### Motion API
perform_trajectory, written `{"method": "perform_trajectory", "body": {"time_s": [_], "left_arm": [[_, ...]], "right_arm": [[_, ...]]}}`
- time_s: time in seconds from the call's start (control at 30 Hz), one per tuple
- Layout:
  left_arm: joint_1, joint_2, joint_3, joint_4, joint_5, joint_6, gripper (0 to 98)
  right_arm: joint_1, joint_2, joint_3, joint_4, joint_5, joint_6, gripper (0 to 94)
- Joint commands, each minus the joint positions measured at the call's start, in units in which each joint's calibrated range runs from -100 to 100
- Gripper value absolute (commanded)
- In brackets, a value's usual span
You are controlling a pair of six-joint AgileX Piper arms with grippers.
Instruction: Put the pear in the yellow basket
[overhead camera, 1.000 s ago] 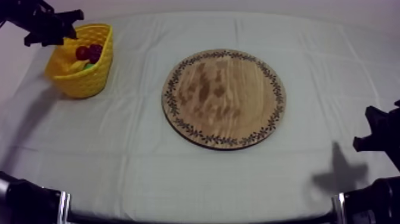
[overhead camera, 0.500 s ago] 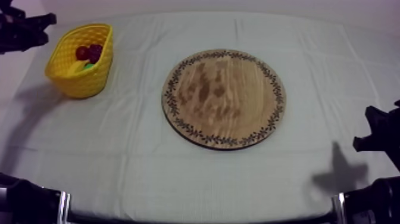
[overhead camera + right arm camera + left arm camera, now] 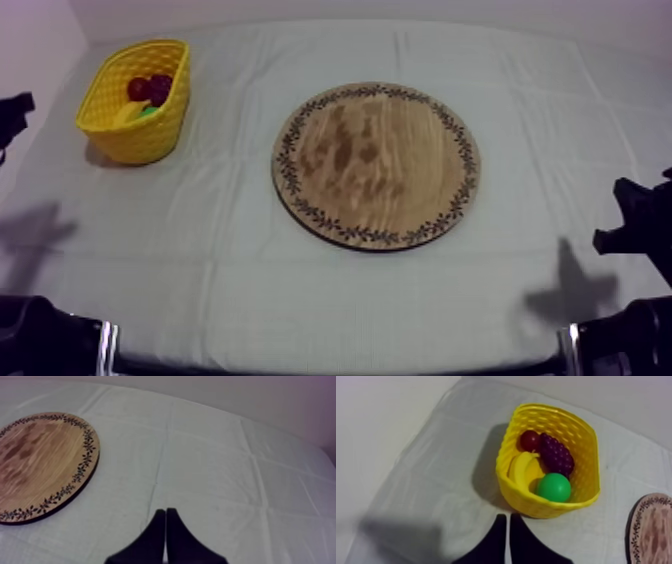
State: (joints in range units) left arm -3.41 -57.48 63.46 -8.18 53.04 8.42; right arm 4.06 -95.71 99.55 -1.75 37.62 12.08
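Matt creased grey-white cloth (image 3: 250, 290), grainy wooden board (image 3: 376, 165) with a printed rim, glossy perforated plastic basket (image 3: 576, 431), smooth shiny pear (image 3: 554, 487)

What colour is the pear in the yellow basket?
The pear is green, clearest in the left wrist view.

1. A grey-white cloth (image 3: 300, 290) covers the whole table. Straight fold creases run along and across it, marking it into broad panels.
2. A banana (image 3: 522, 468) lies inside the yellow basket (image 3: 536, 507). It is curved and leans against the wall on the side nearer the cloth's edge.
3. A bunch of grapes (image 3: 556, 456), dark purple, lies just beside the banana, stretched lengthwise.
4. A small red fruit (image 3: 530, 440), round and dark, sits at one end of the grapes, touching them and close to the banana's tip.
5. A plain pale wall (image 3: 250, 396) rises beyond the cloth's far edge.
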Motion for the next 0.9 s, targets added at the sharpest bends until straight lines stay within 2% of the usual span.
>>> {"method": "perform_trajectory", "body": {"time_s": [0.0, 0.27, 0.5, 0.63, 0.87], "left_arm": [[-0.31, -9.83, 4.9, 0.13, -0.04, -0.57, 0.1], [-0.68, -22.64, 16.65, 0.41, -2.96, -2.85, 0.1], [0.08, -29.28, 26.13, 0.56, -8.81, -3.26, 0.1], [0.52, -32.92, 29.46, 1.96, -8.96, -4.75, 0.1], [0.49, -39.22, 31.35, 5.61, -8.7, -8.7, 0.1]], "right_arm": [[0.0, -0.05, 0.0, 0.02, 0.04, 0.01, 0.3], [0.0, -0.05, 0.0, 0.02, 0.04, 0.01, 0.3], [0.0, -0.05, 0.0, 0.02, 0.04, 0.01, 0.3], [0.0, -0.05, 0.0, 0.02, 0.04, 0.01, 0.3], [0.0, -0.05, 0.0, 0.02, 0.04, 0.01, 0.3]]}}
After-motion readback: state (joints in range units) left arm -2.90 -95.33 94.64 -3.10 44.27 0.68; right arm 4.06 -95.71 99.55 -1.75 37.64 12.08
